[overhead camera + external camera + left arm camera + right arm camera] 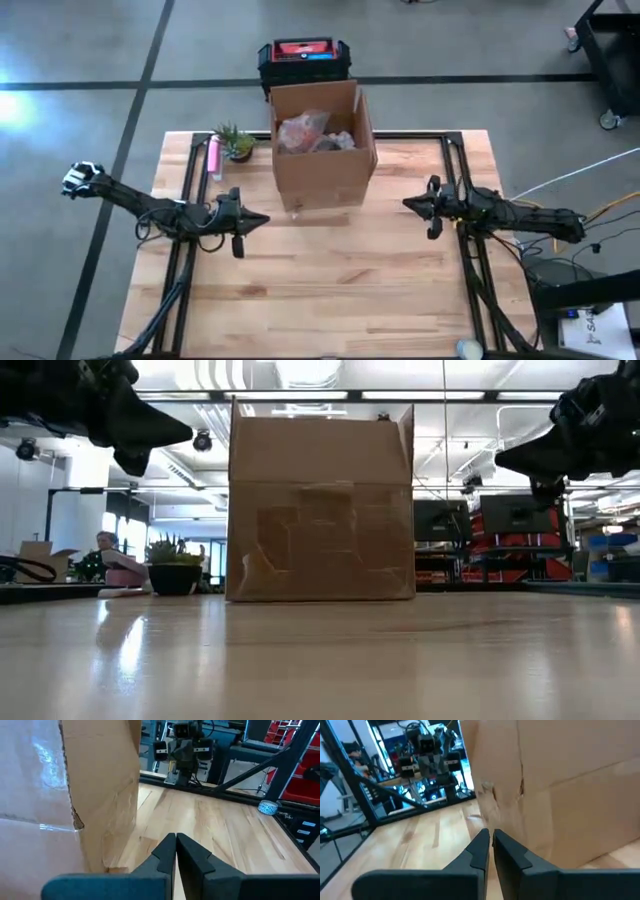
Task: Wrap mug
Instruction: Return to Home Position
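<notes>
high view: box [320, 182], wrapped mug [303, 130] inside, between left gripper [264, 219] and right gripper [406, 204]; both pressed together, empty.

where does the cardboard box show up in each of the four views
High view: cardboard box upper centre, open-topped.
Low view: dead centre, front wall facing the camera.
Left wrist view: close up beside the left gripper.
Right wrist view: close up beside the right gripper.
Shared landmark: the wooden table it stands on.
</notes>
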Motion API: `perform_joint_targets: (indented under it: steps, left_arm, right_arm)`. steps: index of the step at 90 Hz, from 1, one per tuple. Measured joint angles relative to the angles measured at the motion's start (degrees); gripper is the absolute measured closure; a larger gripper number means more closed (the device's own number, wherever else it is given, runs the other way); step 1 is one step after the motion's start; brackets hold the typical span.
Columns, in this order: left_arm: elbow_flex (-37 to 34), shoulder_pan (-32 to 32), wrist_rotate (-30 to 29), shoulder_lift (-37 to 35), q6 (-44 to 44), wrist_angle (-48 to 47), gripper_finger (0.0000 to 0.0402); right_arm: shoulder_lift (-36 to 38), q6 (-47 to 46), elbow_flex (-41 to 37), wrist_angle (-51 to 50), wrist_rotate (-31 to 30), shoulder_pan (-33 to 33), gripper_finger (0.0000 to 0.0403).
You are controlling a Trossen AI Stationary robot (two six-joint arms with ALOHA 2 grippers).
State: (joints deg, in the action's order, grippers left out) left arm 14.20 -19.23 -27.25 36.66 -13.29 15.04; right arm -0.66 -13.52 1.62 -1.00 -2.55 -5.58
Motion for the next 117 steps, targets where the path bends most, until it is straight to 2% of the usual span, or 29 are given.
perform_joint_targets:
  steps: [13,25,31,57,67,86,95,117]
  left_arm:
    - [-1.4,0.6,5.1,-1.7,3.5,1.4,0.0402]
    - [-6.1,3.3,11.6,-5.4,4.7,10.1,0.0402]
    - [-8.1,4.8,12.7,-7.5,4.4,12.7,0.0402]
    - [-9.1,6.5,13.4,-19.6,6.9,-0.9,0.0402]
    - [-9.3,6.8,15.3,-25.2,8.3,-5.9,0.0402]
    - [-12.4,7.5,22.4,-36.6,12.1,-4.9,0.0402]
    - [-13.6,8.0,24.0,-36.6,12.8,-5.2,0.0402]
    - [-13.6,10.4,23.4,-36.5,12.7,-7.8,0.0402]
  right_arm:
    - [-0.6,1.0,-0.1,0.1,0.0,0.0,0.0394]
    - [-0.6,2.1,-0.1,0.0,0.0,0.0,0.0394]
    - [-1.0,2.1,-0.1,0.0,0.0,0.0,0.0394]
    - [-2.8,1.7,-0.1,0.0,0.0,0.0,0.0394]
    - [-2.9,1.7,-0.1,0.0,0.0,0.0,0.0394]
    - [-2.9,1.7,-0.1,0.0,0.0,0.0,0.0394]
    - [-2.9,1.7,-0.1,0.0,0.0,0.0,0.0394]
    - [-2.9,1.7,-0.1,0.0,0.0,0.1,0.0394]
